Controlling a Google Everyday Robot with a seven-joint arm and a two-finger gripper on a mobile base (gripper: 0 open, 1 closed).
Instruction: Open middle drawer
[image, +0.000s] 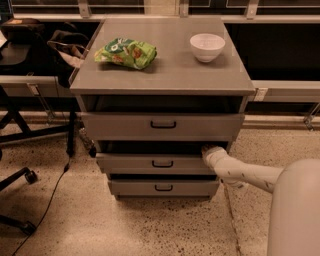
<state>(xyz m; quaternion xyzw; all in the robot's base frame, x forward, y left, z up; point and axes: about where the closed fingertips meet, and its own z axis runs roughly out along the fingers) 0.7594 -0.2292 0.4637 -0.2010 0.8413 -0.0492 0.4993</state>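
grey three-drawer cabinet (165, 75), the robot's gripper (207, 150) at its middle drawer (125, 163), centre of frame.
the drawer's low flat front stands slightly out, its inside dark. the gripper is at its upper right corner; its hold cannot be told. on top: crinkled green bag (126, 52), round white bowl (207, 46).

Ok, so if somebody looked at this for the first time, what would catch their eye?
Probably the green snack bag and the white bowl, bright on the grey cabinet, bag toward the picture's left, bowl toward its right. Next comes the robot's white arm reaching in from the lower right, with its gripper at the right end of the middle drawer.
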